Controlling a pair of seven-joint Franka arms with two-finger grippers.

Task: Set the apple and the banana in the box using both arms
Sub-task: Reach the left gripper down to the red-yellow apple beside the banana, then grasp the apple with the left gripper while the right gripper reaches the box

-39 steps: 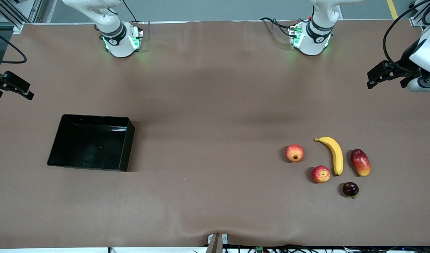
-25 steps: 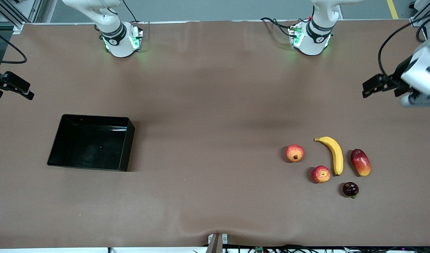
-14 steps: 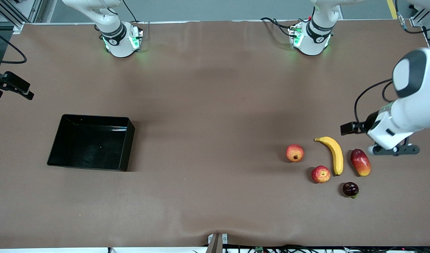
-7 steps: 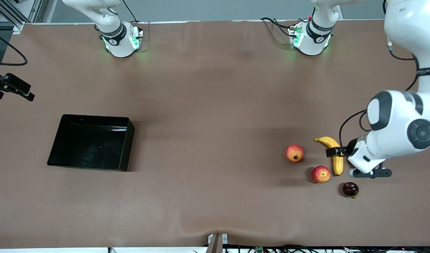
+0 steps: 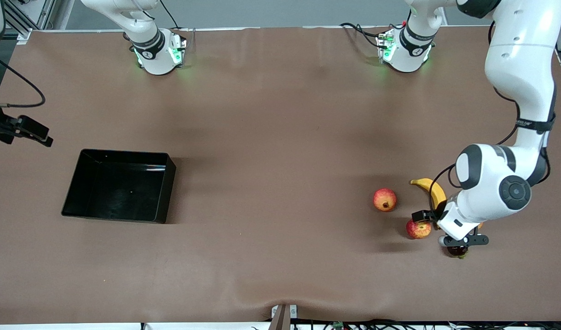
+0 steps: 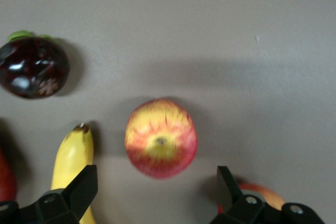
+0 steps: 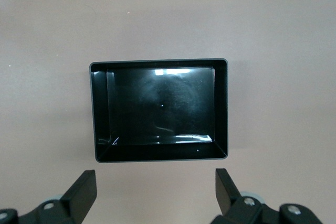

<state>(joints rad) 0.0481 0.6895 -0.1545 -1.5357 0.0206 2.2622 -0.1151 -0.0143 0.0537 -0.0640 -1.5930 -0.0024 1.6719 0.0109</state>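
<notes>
The apple (image 5: 418, 228) (image 6: 161, 144) lies on the table among other fruit at the left arm's end. My left gripper (image 6: 156, 190) hangs open just above it, and nothing is between its fingers (image 6: 84, 188). The banana (image 5: 428, 187) (image 6: 72, 157) lies beside the apple, partly covered by the left arm in the front view. The black box (image 5: 168, 192) (image 7: 222, 109) stands empty at the right arm's end. My right gripper (image 7: 156, 192) hovers open and empty over the table beside the box.
A red-orange round fruit (image 5: 384, 200) lies farther from the front camera than the apple. A dark purple fruit (image 5: 456, 251) (image 6: 32, 67) lies nearer, half under the left hand. A cable (image 5: 19, 82) loops at the right arm's end.
The left arm swung in from the table's end and came down over the fruit, stopping above the apple. The right gripper shifted slightly toward the box. Both grippers stayed open.
</notes>
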